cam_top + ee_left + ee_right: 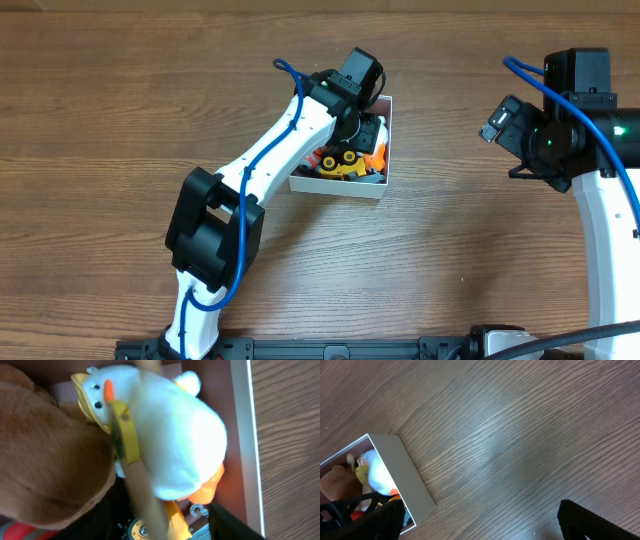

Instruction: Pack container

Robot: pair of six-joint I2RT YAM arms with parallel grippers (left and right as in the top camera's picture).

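The container is a shallow white box with a dusty-pink inside, at the table's middle. It holds several toys, among them a yellow wheeled toy and an orange piece. My left gripper is down inside the box. In the left wrist view its fingers are spread, just below a white plush duck with a yellow hat, which lies beside a brown plush. The box rim runs along the right. My right gripper is open and empty over bare table, right of the box.
The wooden table surrounds the box. A blurred tan strip crosses the left wrist view in front of the duck. The left arm covers the box's left half in the overhead view. The duck also shows in the right wrist view.
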